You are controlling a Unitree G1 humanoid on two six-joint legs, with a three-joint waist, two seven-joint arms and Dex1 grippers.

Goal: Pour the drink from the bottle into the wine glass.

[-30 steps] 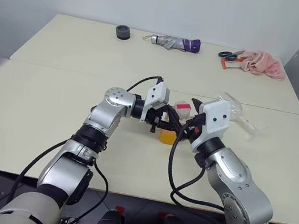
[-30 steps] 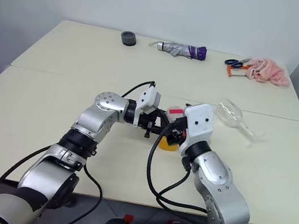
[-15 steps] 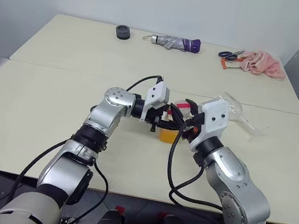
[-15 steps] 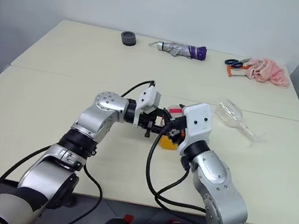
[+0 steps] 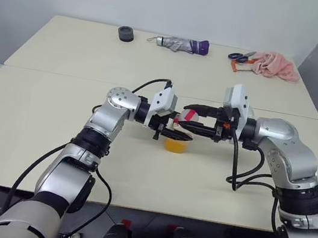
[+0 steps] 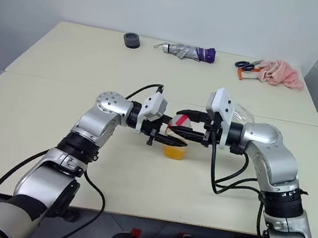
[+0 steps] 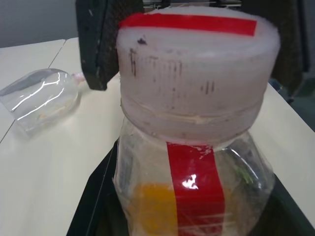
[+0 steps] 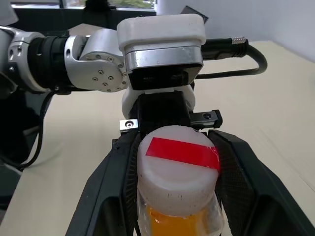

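We see the bottle [image 6: 177, 135] held upright above the near table [image 6: 137, 176], in the middle between our two arms, with the orange drink [image 6: 175, 151] filling its lower part. Our left gripper [image 6: 165, 133] reaches in from the left and is clamped on the bottle's body below the cap. Our right gripper [image 8: 174, 162] comes in level from the right, its two black fingers [image 8: 110, 182] set either side of the white cap [image 8: 177, 167] with its red strip, close against it; we cannot tell for sure that they are pressing on it.

Just behind our right arm, the wine glass [image 6: 243, 114] lies on its side on the table, a little right of the bottle; in the left wrist view it [image 7: 42, 98] appears tipped over beyond the bottle [image 7: 192, 147].

On the far table [image 6: 96, 53] we see a black roll [image 6: 132, 40] at the left, a folded umbrella [image 6: 185, 51] in the middle, and scissors [image 6: 245, 64] beside a pink cloth [image 6: 282, 74] at the right.
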